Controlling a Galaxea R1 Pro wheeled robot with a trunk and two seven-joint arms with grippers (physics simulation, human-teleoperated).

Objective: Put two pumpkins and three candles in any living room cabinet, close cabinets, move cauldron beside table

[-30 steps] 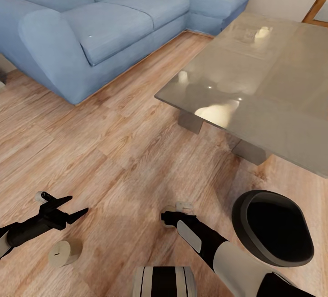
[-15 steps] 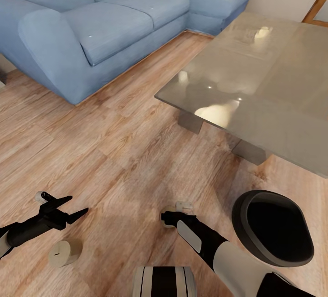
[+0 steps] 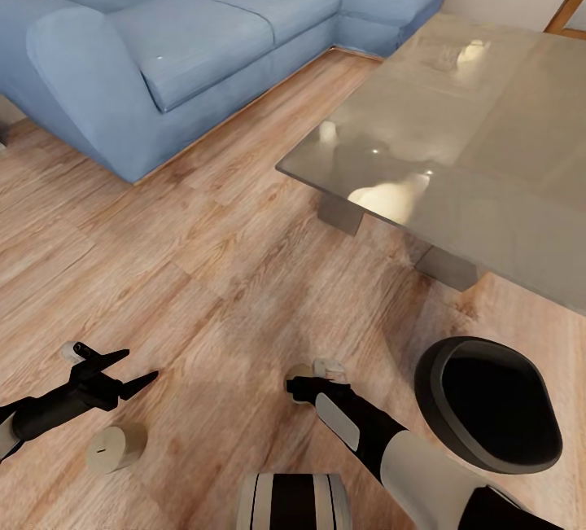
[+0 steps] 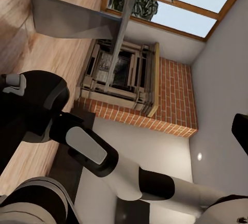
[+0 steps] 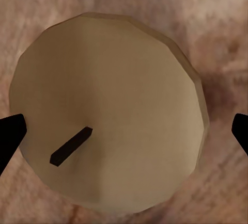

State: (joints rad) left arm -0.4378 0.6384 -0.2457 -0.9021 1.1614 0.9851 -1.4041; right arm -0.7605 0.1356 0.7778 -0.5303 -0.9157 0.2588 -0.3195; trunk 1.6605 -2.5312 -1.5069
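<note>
Upright candle (image 5: 106, 113) on the floor (image 3: 212, 269), wick skyward, between spread right jaws; left jaws spread.

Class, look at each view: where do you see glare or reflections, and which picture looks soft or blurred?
Head view: bright glare patches on the glossy table, and a soft shadow beneath it on the floor. Right wrist view: the candle sits very close, with soft edges and blurry wood grain around it. Left wrist view: sharp, with a small light spot on the wall.
</note>
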